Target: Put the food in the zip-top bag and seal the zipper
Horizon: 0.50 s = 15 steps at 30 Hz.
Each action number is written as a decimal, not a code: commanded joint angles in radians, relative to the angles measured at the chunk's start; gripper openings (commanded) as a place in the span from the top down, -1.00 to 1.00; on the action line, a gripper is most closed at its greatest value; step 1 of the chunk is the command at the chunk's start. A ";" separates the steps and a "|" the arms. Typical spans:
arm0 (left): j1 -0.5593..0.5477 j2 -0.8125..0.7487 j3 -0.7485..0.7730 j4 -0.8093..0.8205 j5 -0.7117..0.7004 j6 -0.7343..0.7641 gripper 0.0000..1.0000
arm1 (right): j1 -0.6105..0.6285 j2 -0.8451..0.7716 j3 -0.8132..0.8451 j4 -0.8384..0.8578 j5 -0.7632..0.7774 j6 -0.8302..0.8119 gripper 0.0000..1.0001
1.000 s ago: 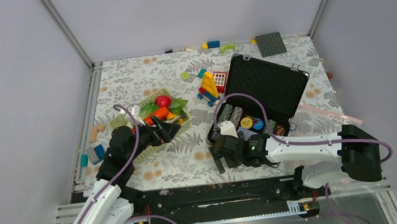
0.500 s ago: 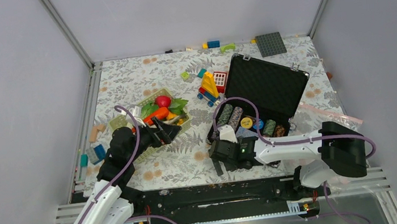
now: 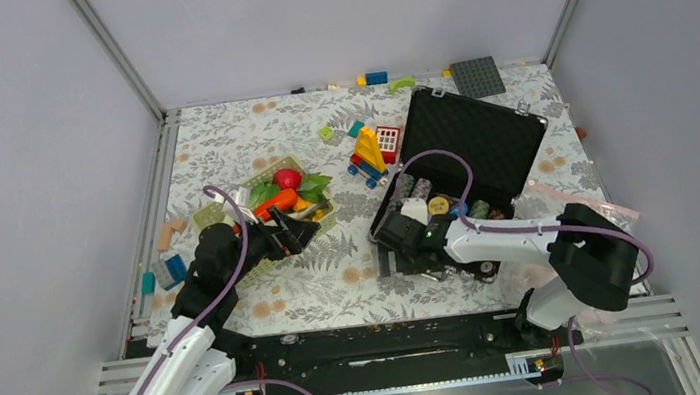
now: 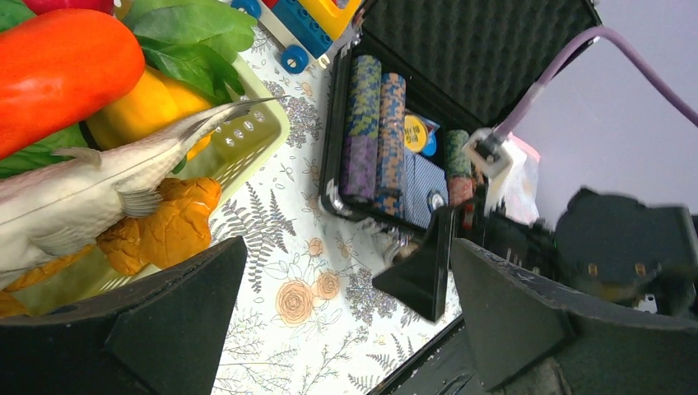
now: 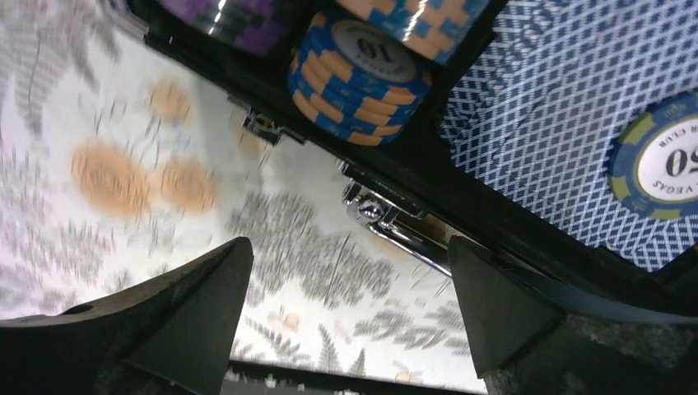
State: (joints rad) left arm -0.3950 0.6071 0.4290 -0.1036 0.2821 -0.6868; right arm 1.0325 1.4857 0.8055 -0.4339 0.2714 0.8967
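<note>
The food (image 3: 283, 194) fills a pale green basket (image 3: 227, 211) on the left: a red round piece, an orange carrot (image 4: 58, 66), a yellow piece (image 4: 152, 103), green leaves (image 4: 193, 29) and a pale fish. My left gripper (image 3: 296, 232) hangs open by the basket's near right corner, holding nothing. The zip-top bag (image 3: 559, 212) lies flat at the right beside the black case, its pink zipper (image 3: 588, 202) facing the far side. My right gripper (image 3: 397, 242) is open over the case's front edge, far from the bag.
An open black case (image 3: 476, 147) holds poker chip stacks (image 5: 358, 62) and blue-backed cards (image 5: 560, 123); its metal latch (image 5: 387, 214) sits between my right fingers. A block toy (image 3: 368, 155) stands to the left of it. Loose blocks (image 3: 168, 265) lie along the left edge.
My right arm has moved a little, lowering its open gripper at the case's front edge. The case has shifted slightly. The left arm is still.
</note>
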 commanded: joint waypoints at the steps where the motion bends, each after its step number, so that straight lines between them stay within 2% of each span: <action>1: -0.004 0.002 0.013 0.021 -0.029 0.025 -0.97 | -0.166 0.048 0.026 -0.003 0.324 -0.044 -0.94; 9: -0.004 0.014 0.020 0.010 -0.047 0.036 -0.97 | -0.344 0.090 0.085 -0.002 0.371 -0.123 -0.96; 15: -0.004 0.016 0.029 -0.008 -0.076 0.047 -0.97 | -0.463 0.151 0.188 0.023 0.338 -0.192 -0.97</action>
State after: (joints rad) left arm -0.3958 0.6239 0.4290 -0.1287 0.2466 -0.6659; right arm 0.6479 1.5959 0.8864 -0.4797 0.4873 0.7788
